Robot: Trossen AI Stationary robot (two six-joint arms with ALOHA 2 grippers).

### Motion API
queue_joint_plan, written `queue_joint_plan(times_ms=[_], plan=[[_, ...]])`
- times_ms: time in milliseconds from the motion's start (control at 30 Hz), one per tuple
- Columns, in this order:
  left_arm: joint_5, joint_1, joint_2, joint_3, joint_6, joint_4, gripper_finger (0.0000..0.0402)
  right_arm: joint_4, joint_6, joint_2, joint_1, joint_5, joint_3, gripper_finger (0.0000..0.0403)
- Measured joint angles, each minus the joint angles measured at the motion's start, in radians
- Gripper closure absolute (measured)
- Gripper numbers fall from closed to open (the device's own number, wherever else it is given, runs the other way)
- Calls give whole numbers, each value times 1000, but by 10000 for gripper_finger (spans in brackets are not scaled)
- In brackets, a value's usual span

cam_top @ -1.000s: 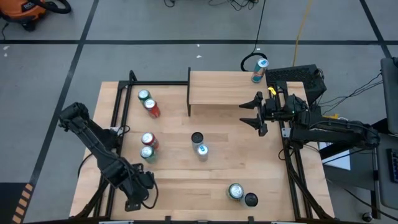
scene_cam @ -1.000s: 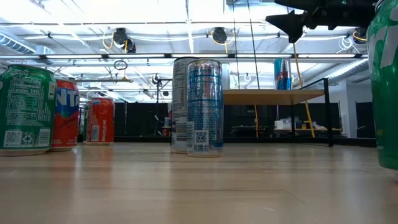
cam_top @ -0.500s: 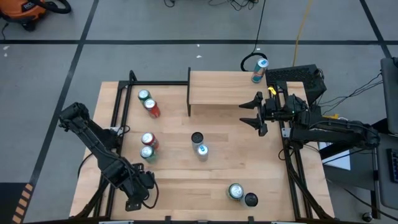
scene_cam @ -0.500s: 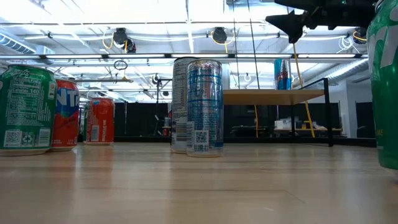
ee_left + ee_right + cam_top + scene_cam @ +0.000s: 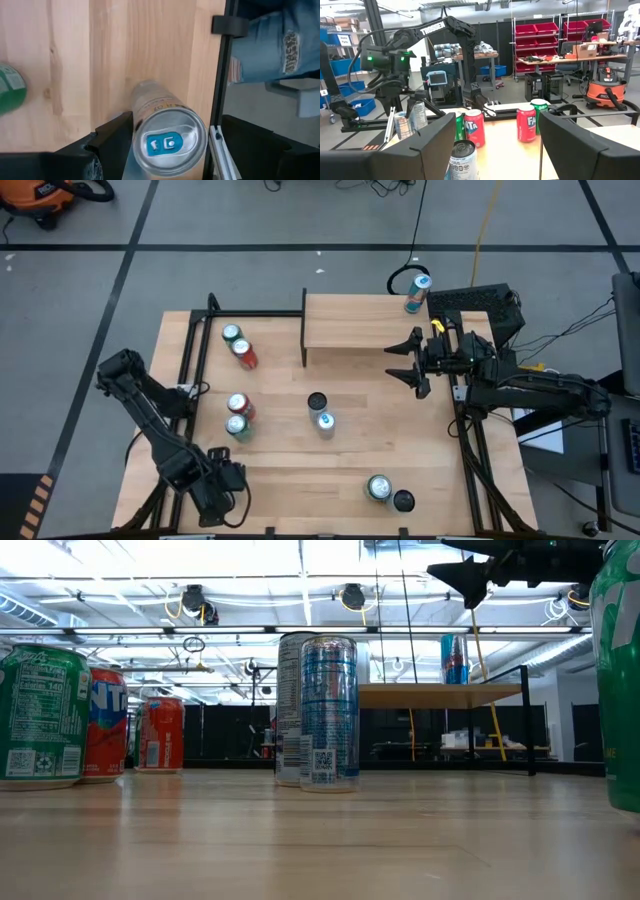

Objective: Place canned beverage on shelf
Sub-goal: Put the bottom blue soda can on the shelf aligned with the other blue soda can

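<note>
The shelf (image 5: 350, 325) stands at the table's far side, and one blue can (image 5: 417, 292) stands on its far right corner; both also show in the low view, the shelf (image 5: 440, 693) and the can (image 5: 455, 658). My left gripper (image 5: 214, 498) is at the near left corner, open, with a slim silver can with a blue tab (image 5: 167, 142) between its fingers; the arm hides this can in the high view. My right gripper (image 5: 408, 360) is open and empty, raised just in front of the shelf's right end. My left gripper comes at the silver can from above, one finger (image 5: 116, 134) close against the can's side and the other (image 5: 250, 145) a little apart from it. Whether either finger touches the can, I cannot tell.
Green and red cans (image 5: 238, 345) stand at the far left, another pair (image 5: 238, 415) at mid left, a dark and a blue-white can (image 5: 321, 412) at the centre, and a green and a dark can (image 5: 388, 493) near the front. A person in jeans (image 5: 270, 45) stands beside the table's edge rail.
My left arm has moved a little toward the table's near edge. My right arm has kept still.
</note>
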Motion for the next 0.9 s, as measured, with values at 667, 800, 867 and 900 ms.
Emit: queue_joint_plan(times_ms=[667,800,867,900], plan=[[-16,39,79,0,78,-64,135,-57,53,0,2,0,0,129],[-7,86,74,0,160,-72,189,-115,51,1,25,5,0,143],[13,115,70,0,189,-83,194,-120,52,1,39,5,0,152],[16,128,67,-1,200,-89,194,-120,52,1,47,5,0,156]])
